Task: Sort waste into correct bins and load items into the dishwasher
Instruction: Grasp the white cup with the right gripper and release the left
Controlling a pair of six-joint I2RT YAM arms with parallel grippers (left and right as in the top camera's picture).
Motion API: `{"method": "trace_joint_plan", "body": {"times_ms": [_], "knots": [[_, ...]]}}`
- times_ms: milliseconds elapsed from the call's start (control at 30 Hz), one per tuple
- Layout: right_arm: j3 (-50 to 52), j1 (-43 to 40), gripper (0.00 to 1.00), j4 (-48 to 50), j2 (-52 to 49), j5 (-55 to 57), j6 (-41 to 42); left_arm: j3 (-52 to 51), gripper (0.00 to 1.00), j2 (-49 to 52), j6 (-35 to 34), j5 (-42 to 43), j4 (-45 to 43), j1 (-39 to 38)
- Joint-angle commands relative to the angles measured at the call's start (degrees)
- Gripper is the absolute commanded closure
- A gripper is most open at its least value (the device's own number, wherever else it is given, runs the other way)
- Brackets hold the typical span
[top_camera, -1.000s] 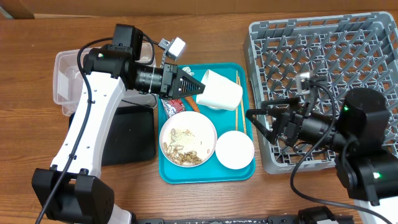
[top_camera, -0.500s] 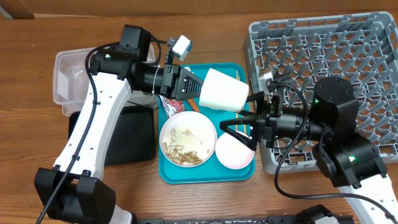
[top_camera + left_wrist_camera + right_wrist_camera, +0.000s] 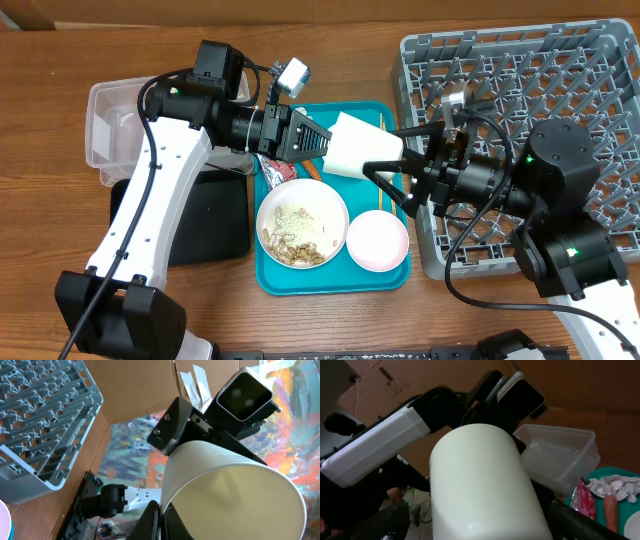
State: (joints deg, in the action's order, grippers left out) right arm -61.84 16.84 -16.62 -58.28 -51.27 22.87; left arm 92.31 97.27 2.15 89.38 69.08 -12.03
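Observation:
My left gripper (image 3: 322, 144) is shut on the rim of the small white cup (image 3: 357, 150) and holds it sideways above the teal tray; the pinch shows in the left wrist view (image 3: 161, 516). My right gripper (image 3: 400, 160) is open, its fingers on either side of the cup's base without touching it, as seen in the right wrist view (image 3: 482, 527). On the tray lie a white plate (image 3: 335, 205) with beige scraps (image 3: 295, 240), a pink bowl (image 3: 377, 241), chopsticks (image 3: 392, 198), a red packet (image 3: 583, 501), a carrot piece (image 3: 610, 510) and a wrapper (image 3: 615, 485).
The grey dish rack (image 3: 520, 70) stands at the right, under my right arm. The clear tub (image 3: 112, 120) and the black tray (image 3: 205, 220) lie left of the teal tray (image 3: 268, 280), partly under my left arm.
My right arm has swung left from the rack to the cup, and its open fingers now straddle the cup. My left gripper has kept hold of the cup, shifting it slightly right.

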Motion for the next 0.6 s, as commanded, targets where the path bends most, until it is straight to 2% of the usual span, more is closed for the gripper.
{"method": "trace_joint_plan", "body": {"times_ms": [0, 200, 433, 567], "knots": [[-1.62, -0.2, 0.12, 0.09, 0.44, -4.39, 1.16, 1.18, 0.96, -1.29, 2.23, 1.2, 0.07, -0.42], [-1.62, -0.2, 0.17, -0.9, 0.39, -6.56, 1.18, 1.18, 0.96, -1.29, 2.6, 1.18, 0.07, -0.42], [-1.62, -0.09, 0.3, -2.14, 0.39, -6.54, 1.16, 1.18, 0.96, -1.29, 2.62, 1.18, -0.44, -0.42], [-1.62, -0.09, 0.33, -2.1, 0.39, -6.54, 1.18, 1.18, 0.96, -1.29, 2.62, 1.16, -0.52, -0.42]]}}
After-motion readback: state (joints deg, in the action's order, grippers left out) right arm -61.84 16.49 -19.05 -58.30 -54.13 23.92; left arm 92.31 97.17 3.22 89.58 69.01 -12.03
